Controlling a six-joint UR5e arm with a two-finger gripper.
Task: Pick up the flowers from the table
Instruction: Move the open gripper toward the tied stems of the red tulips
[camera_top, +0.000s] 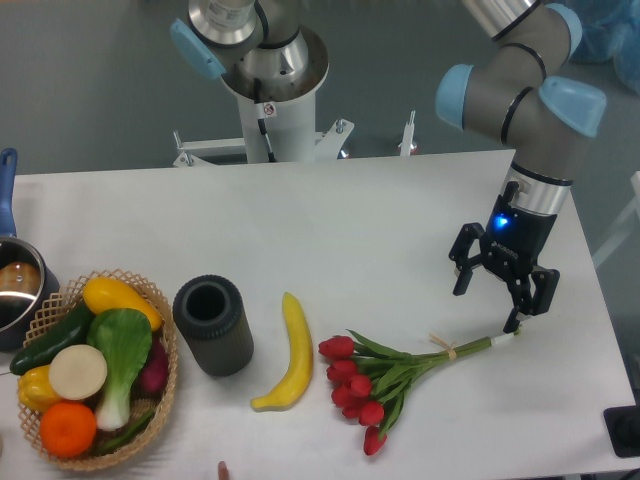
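1. Wicker is the first material you meet at the far left: a basket (160, 400) of mixed vegetables and fruit, with a metal pot (15, 285) half out of view just behind it.
2. Just right of the basket you see a dark cylindrical cup (213, 325) standing upright, mouth up.
3. Next comes the yellow banana (288, 355), lying apart from the cup and near the red flower heads without touching them.
4. You find the flowers (385, 380) lying flat on the white tabletop (330, 220) near its front edge: red heads to the left, leaves in the middle, a pale band around the stems, and the stem ends running up to the right.
5. At the right, your tool (503, 290) hangs on the arm above the stem ends. Its fingers are spread fairly wide and it holds nothing; one fingertip looks to be right at the stem tips, but you cannot tell from this view whether it touches.
6. You are, by my reading, in the approach step, the grasp not yet made. The next move calls for straddling the stems, probably nearer the band, lowering, then closing before lifting.
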